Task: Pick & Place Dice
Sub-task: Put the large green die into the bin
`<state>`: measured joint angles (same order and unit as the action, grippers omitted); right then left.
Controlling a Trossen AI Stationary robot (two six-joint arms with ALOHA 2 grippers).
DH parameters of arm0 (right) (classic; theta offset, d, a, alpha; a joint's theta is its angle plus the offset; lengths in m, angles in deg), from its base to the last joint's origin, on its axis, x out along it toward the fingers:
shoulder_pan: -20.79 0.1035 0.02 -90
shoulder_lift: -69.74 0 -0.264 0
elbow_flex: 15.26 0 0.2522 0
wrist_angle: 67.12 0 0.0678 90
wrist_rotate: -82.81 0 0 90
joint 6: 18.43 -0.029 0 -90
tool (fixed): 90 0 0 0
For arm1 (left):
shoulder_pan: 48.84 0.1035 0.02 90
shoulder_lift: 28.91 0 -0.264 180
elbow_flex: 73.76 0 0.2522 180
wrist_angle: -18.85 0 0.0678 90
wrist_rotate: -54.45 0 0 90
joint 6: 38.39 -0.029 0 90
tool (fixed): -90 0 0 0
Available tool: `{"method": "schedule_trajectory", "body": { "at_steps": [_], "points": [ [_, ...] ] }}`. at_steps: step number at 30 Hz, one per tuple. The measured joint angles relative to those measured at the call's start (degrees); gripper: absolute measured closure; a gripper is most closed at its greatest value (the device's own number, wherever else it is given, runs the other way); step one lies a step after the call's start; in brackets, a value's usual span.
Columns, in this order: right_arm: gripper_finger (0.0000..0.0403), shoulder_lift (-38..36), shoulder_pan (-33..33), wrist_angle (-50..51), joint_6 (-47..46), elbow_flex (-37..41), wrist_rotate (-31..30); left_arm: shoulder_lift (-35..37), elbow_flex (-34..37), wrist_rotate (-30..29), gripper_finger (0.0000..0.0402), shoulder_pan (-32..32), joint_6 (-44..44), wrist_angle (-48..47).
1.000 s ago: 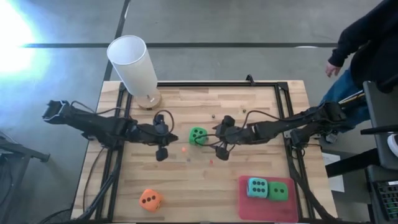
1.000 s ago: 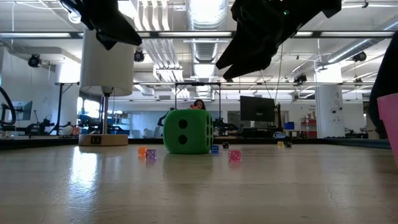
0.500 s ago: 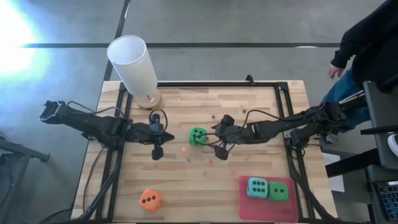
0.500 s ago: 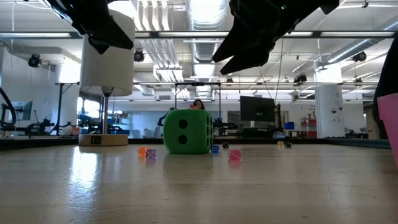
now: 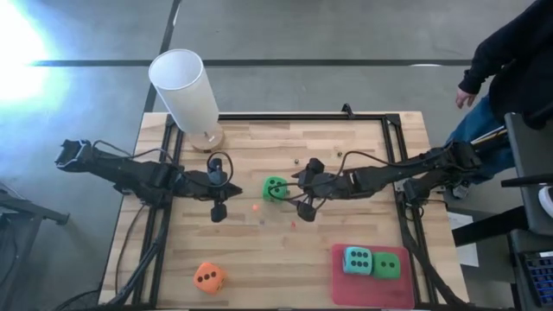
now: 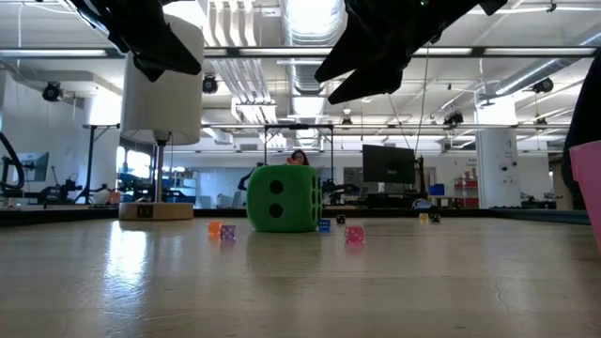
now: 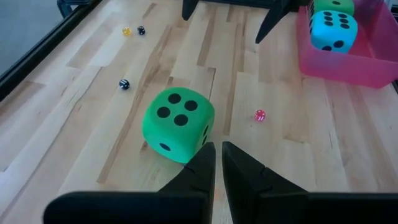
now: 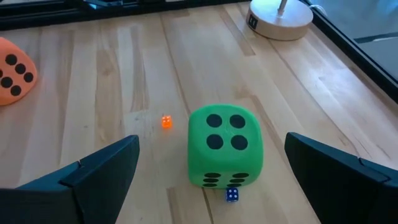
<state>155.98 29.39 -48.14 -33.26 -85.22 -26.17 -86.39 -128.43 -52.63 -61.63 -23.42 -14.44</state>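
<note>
A bright green die (image 5: pixel 275 188) rests on the wooden table (image 5: pixel 259 259), four pips up, also seen as the die (image 8: pixel 224 152) and the die (image 7: pixel 177 123). My right gripper (image 5: pixel 300 192) hovers just to its right, open wide, fingers higher than the die without touching. My left gripper (image 5: pixel 233 185) hangs shut to the die's left, above the table. A teal die (image 5: pixel 358 260) and a second green die (image 5: pixel 386 265) lie in the pink bin (image 5: pixel 346 289). An orange die (image 5: pixel 209 276) sits near the front left.
A tall white cylinder (image 5: pixel 186 91) on a round wooden base stands at the far left corner. Tiny coloured dice (image 5: pixel 257 207) are scattered around the green die. A black frame (image 5: pixel 406 173) borders the table. A person (image 5: pixel 510 52) is beyond the right edge.
</note>
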Motion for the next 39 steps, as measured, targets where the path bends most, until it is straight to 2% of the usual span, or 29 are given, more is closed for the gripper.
{"method": "schedule_trajectory", "body": {
  "at_steps": [10,17,22,30,33,39],
  "points": [
    [0.0003,0.0,0.0,0.11,-0.18,-0.92,0.46,0.0,0.0,0.0,0.0366,0.0,0.02,-0.04],
    [0.0003,0.02,-0.02,-0.02,-0.65,-1.74,7.36,0.0,0.0,0.02,0.0366,0.0,0.04,-0.04],
    [0.0003,0.02,0.0,1.07,-2.14,-2.37,7.61,-0.01,0.0,0.01,0.0366,0.0,0.04,-0.05],
    [0.0003,1.64,-1.1,6.95,-2.12,-5.94,8.49,-0.02,0.0,0.01,0.0366,0.0,0.05,-0.07],
    [0.0003,4.03,-2.6,9.28,-2.12,-8.67,11.2,-0.04,0.0,0.0,0.0366,0.0,0.06,-0.1],
    [0.0003,10.4,-4.63,19.52,-1.9,-15.75,11.53,-0.04,0.0,0.02,0.0366,0.0,0.06,-0.15]
  ]
}}
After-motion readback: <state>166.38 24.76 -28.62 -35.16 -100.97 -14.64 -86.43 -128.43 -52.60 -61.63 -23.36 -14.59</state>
